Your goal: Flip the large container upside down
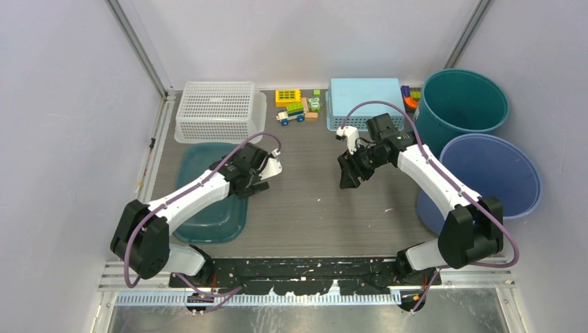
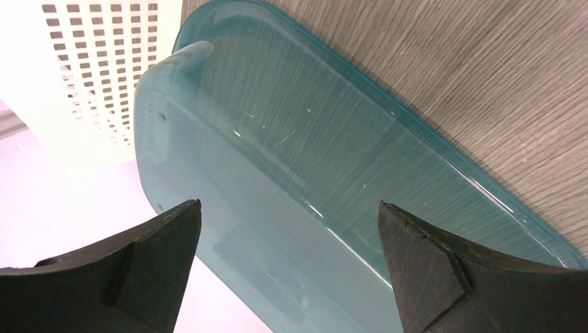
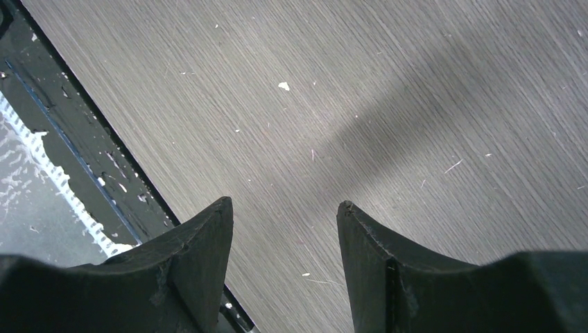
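Note:
The large container [image 1: 208, 211] is a teal translucent tub that lies flat on the left of the table, with its smooth broad face [image 2: 298, 139] turned up and its rim against the wood. My left gripper [image 1: 258, 182] hovers at the tub's right edge. In the left wrist view the left gripper [image 2: 289, 203] stands wide open above the tub, with nothing between its fingers. My right gripper [image 1: 349, 177] hangs over bare wood mid-table; in the right wrist view it [image 3: 284, 202] is open and empty.
At the back left stands a white perforated basket [image 1: 218, 111], with toy blocks [image 1: 295, 105] and a light blue box [image 1: 364, 97] along the back. A teal bucket [image 1: 461, 104] and a blue bucket [image 1: 489, 173] stand on the right. A black rail [image 3: 76, 159] edges the near side.

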`<control>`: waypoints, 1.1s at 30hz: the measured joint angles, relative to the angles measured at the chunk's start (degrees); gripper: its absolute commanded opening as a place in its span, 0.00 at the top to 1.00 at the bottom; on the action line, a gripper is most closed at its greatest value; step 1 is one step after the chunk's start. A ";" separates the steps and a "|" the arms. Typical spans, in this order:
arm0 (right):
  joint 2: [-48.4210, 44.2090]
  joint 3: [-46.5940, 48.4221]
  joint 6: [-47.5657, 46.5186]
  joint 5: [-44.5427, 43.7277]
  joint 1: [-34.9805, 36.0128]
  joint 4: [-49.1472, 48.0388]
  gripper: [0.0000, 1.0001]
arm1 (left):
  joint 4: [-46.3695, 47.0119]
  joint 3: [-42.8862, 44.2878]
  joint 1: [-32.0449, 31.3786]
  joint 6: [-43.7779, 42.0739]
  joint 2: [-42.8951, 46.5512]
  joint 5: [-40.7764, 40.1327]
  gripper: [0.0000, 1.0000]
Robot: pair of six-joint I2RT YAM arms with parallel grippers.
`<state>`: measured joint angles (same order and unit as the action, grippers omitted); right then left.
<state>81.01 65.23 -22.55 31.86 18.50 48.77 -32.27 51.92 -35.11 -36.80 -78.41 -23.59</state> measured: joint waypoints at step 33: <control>0.00 -0.22 -0.02 0.26 -0.15 -0.37 0.39 | 1.14 3.87 8.24 2.08 -7.76 -5.38 0.02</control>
<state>81.01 65.01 -22.57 32.12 18.35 48.40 -31.14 55.79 -26.87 -34.72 -86.17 -28.97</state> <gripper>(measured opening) 0.613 0.984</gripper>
